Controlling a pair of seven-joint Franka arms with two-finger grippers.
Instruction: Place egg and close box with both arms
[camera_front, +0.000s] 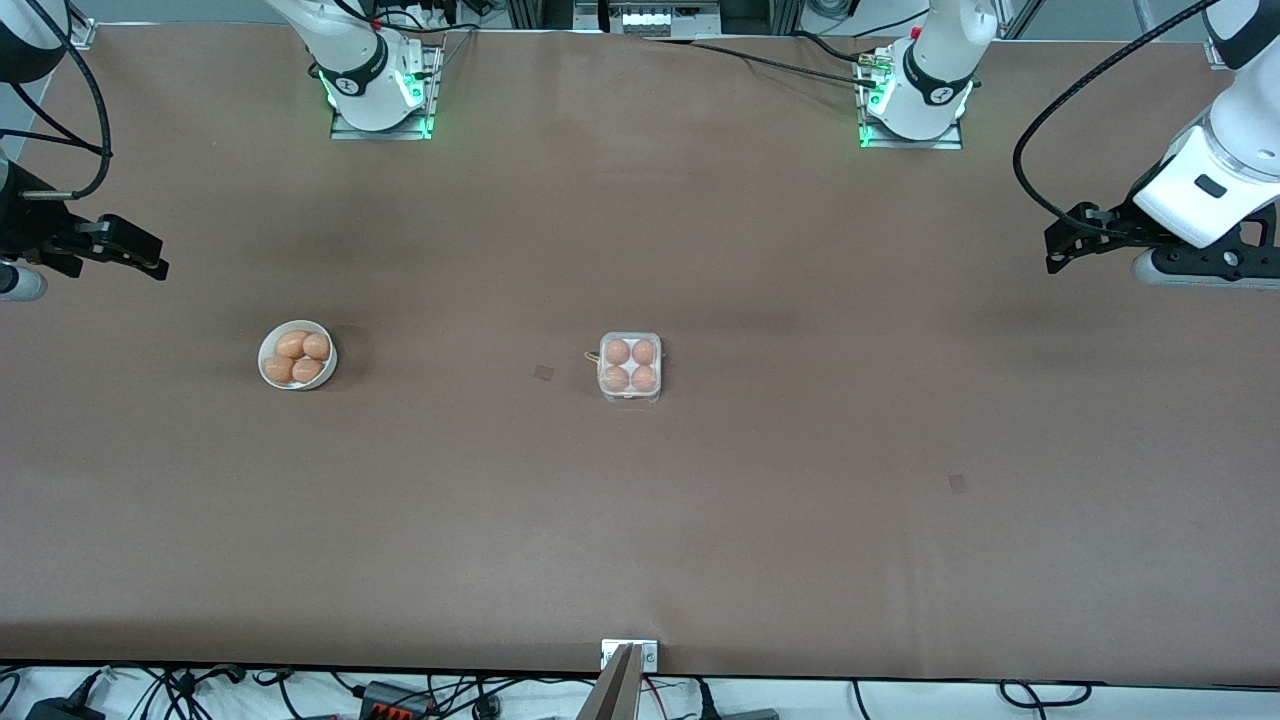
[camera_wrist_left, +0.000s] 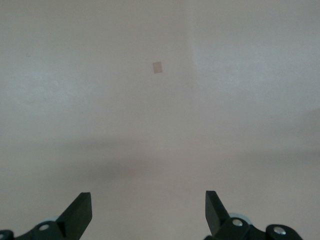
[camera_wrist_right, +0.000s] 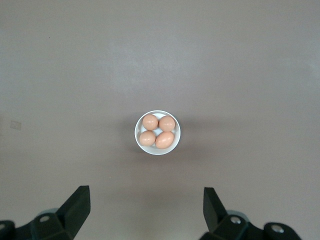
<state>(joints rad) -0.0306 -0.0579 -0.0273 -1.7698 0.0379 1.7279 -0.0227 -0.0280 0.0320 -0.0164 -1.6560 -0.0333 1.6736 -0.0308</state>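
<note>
The clear plastic box (camera_front: 630, 396) sits mid-table with several brown eggs (camera_front: 618, 352) filling its cells; its lid lies flat, with no raised flap showing. Several more brown eggs (camera_front: 291, 345) (camera_wrist_right: 150, 122) lie in a round white bowl (camera_front: 263, 360) (camera_wrist_right: 158, 152) toward the right arm's end. My right gripper (camera_front: 155, 262) (camera_wrist_right: 146, 192) hangs open and empty above the table, looking down on the bowl. My left gripper (camera_front: 1058, 250) (camera_wrist_left: 148, 197) hangs open and empty over bare table at the left arm's end.
Small square tape marks lie on the brown table (camera_front: 640, 520): one (camera_front: 543, 373) beside the box, another (camera_front: 957, 483) (camera_wrist_left: 157, 67) nearer the front camera toward the left arm's end. A metal bracket (camera_front: 629, 653) sits at the front edge.
</note>
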